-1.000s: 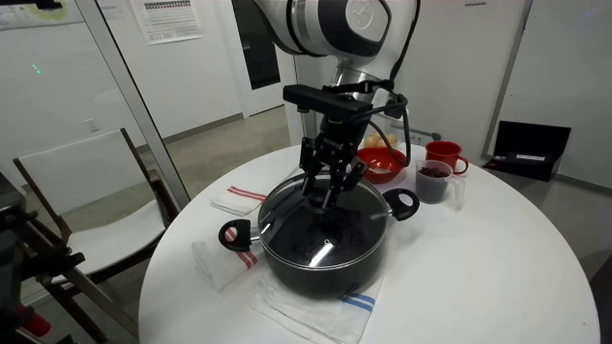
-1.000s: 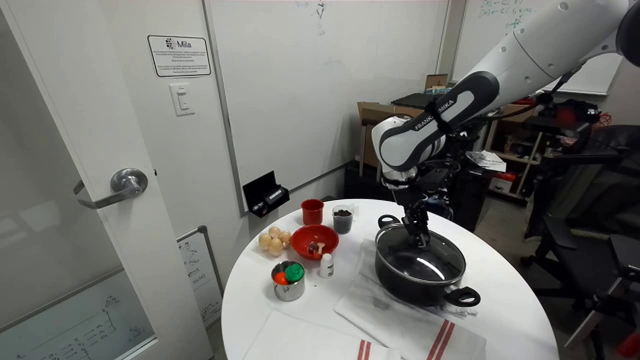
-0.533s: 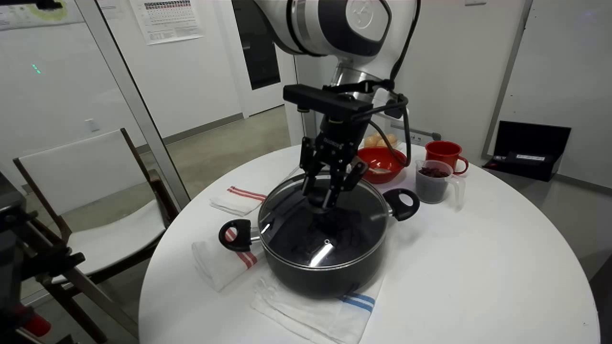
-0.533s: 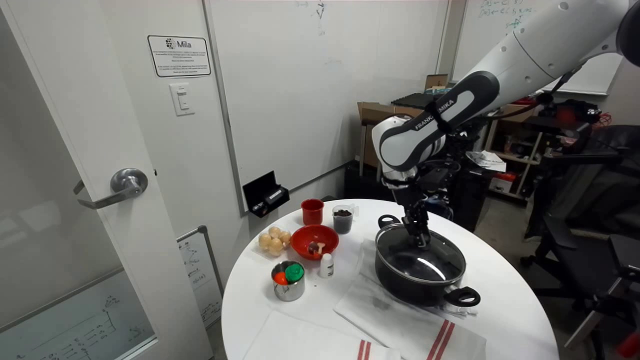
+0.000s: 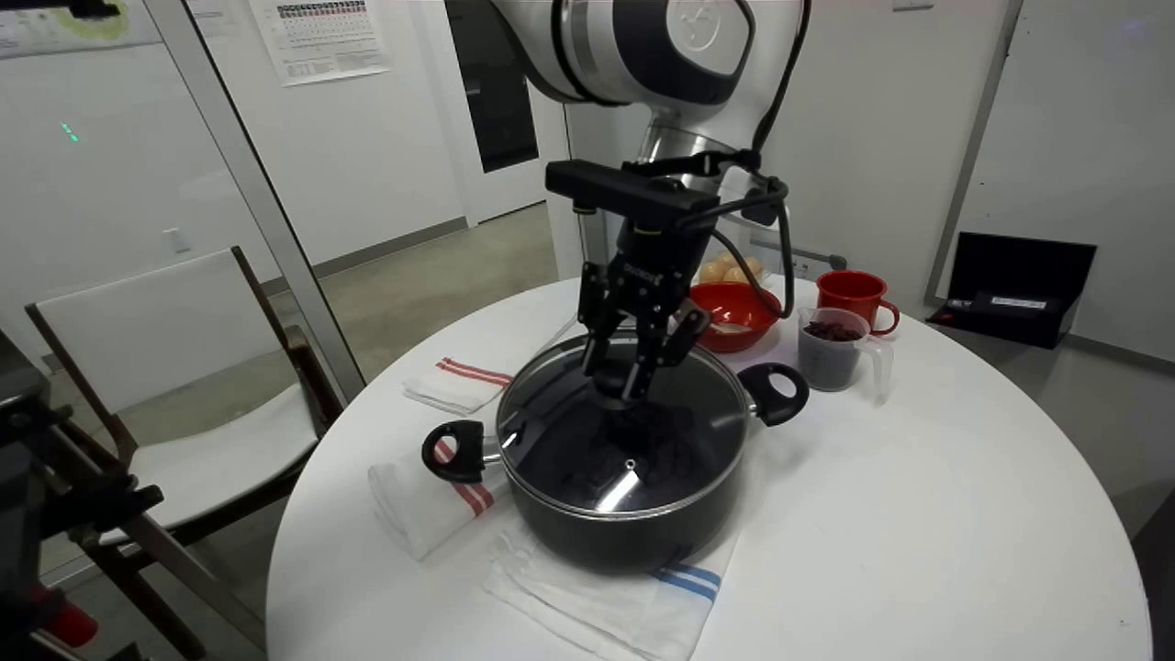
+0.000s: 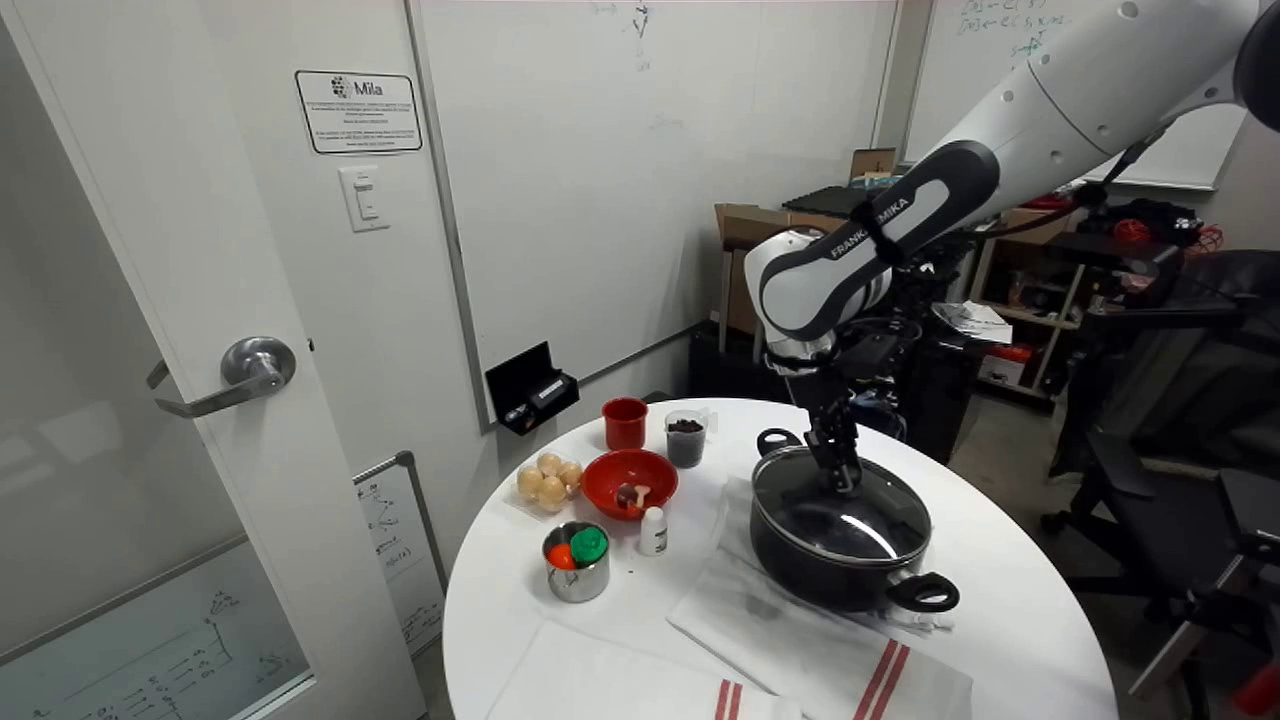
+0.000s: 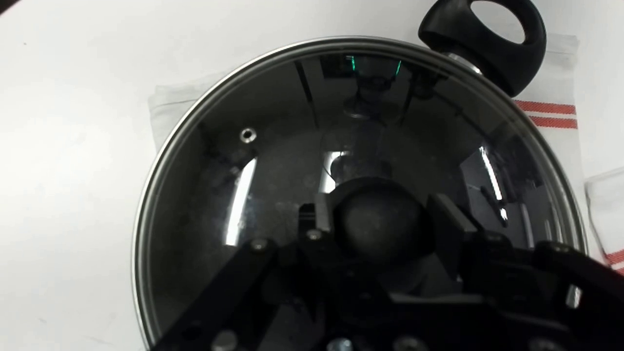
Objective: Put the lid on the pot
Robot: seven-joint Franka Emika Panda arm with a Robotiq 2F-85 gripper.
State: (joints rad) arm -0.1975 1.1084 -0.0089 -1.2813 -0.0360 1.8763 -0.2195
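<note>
The pot (image 5: 624,546) stands on the round white table, on folded cloths; it also shows in an exterior view (image 6: 815,583). The lid (image 5: 560,450) lies level on the pot's rim, its metal edge following the rim all round where it shows. In the wrist view the glass lid (image 7: 287,165) fills the middle, with one pot handle at the upper right. My gripper (image 7: 382,209) is over the lid, with one finger on each side of the dark knob (image 7: 375,222). The pads are against the knob as far as I can see. The lower side of the knob is hidden.
Cloths (image 5: 606,606) lie under and beside the pot. A red bowl (image 6: 650,468), a red mug (image 6: 625,425), a measuring cup (image 5: 829,367), eggs (image 6: 550,490), a steel cup (image 6: 578,583) and a white bottle (image 6: 653,535) stand on the table (image 5: 918,532).
My gripper, the lid and the pot have shifted together very slightly to the right in an exterior view. The gripper stays around the knob.
</note>
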